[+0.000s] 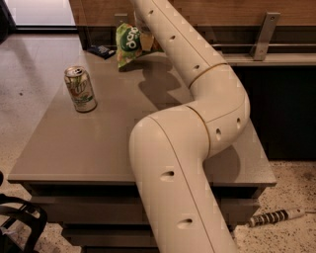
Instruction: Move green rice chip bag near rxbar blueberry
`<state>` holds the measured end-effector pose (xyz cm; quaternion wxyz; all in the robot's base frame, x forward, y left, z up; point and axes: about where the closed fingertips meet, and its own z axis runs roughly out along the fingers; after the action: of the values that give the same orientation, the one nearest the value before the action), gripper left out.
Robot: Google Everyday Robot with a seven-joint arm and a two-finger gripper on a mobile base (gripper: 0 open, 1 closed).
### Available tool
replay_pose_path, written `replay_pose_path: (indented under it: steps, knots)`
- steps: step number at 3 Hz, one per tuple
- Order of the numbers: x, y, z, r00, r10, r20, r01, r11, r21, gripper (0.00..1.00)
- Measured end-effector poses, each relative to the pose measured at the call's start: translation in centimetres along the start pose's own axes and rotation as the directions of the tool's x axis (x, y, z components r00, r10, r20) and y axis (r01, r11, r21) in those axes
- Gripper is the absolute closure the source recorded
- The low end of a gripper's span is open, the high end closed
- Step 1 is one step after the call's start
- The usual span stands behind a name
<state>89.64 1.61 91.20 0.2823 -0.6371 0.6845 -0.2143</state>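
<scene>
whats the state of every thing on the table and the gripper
green rice chip bag: upright near the far edge of the table, top at the gripper
rxbar blueberry: lying flat, just left of the bag
soda can: standing upright, apart from both
gripper: at the bag's top, largely hidden by the arm

I see a grey-brown table [74, 148] filling most of the view, with drawer fronts below its near edge. A green-and-white soda can [80, 89] stands upright on the table's left part, alone. Behind the table runs a wooden wall panel [222, 12] with a metal rail and a slanted metal bracket [264, 34]. The floor [29, 74] is pale and speckled. On it at lower right lies a striped black-and-white cable sleeve [276, 216]. A black frame [19, 217] shows at lower left. My gripper [143, 34] is at the table's far edge.
</scene>
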Motion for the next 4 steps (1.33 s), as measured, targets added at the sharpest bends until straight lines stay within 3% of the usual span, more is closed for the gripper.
replay_pose_path:
  steps: [1, 4]
  knots:
    - [0.0, 0.2, 0.3, 1.000, -0.002, -0.001, 0.002, 1.0000, -0.005, 0.82]
    - [-0.1, 0.8, 1.3, 1.000, -0.006, -0.006, 0.006, 0.9998, -0.019, 0.12]
